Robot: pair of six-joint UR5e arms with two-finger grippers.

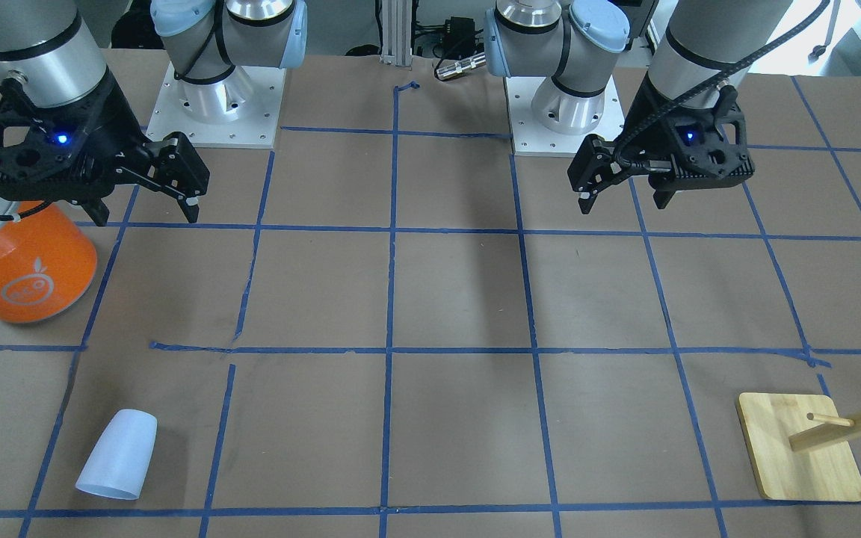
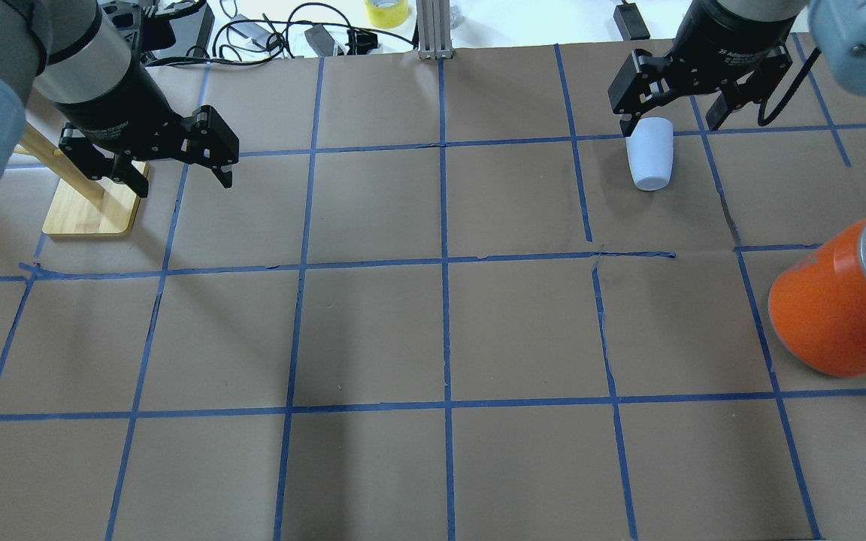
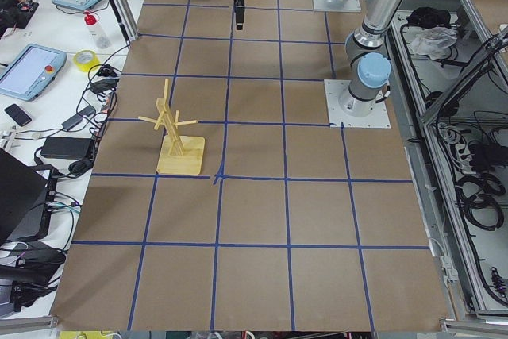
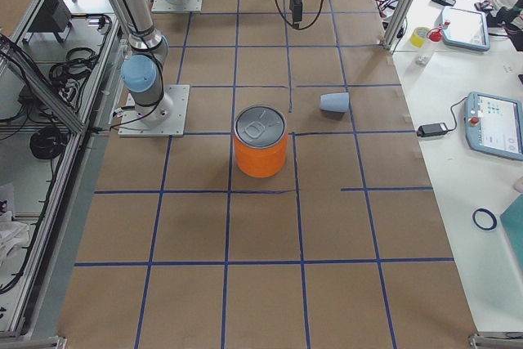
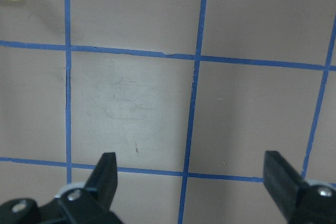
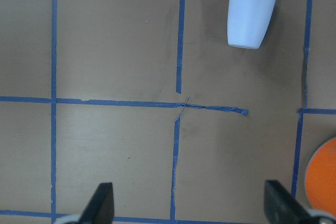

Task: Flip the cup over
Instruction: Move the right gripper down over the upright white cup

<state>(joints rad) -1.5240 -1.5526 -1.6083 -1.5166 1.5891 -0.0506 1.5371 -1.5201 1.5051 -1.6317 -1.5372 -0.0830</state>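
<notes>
The cup (image 1: pixel 118 454) is a pale bluish-white tumbler lying on its side on the brown paper, wide mouth pointing away from the robot. It also shows in the overhead view (image 2: pixel 649 156), the right wrist view (image 6: pixel 251 11) and the exterior right view (image 4: pixel 335 102). My right gripper (image 2: pixel 670 124) is open and empty, held high above the table, short of the cup on the robot's side (image 1: pixel 146 209); its fingers (image 6: pixel 102 203) frame the bottom of the right wrist view. My left gripper (image 2: pixel 181 180) is open and empty, high over the far left of the table (image 1: pixel 625 202).
A large orange can (image 2: pixel 831 308) with a silver lid (image 1: pixel 23 269) stands at the right, nearer the robot than the cup. A wooden mug stand (image 2: pixel 91 207) with pegs stands by my left gripper (image 1: pixel 800 448). Blue tape lines grid the paper.
</notes>
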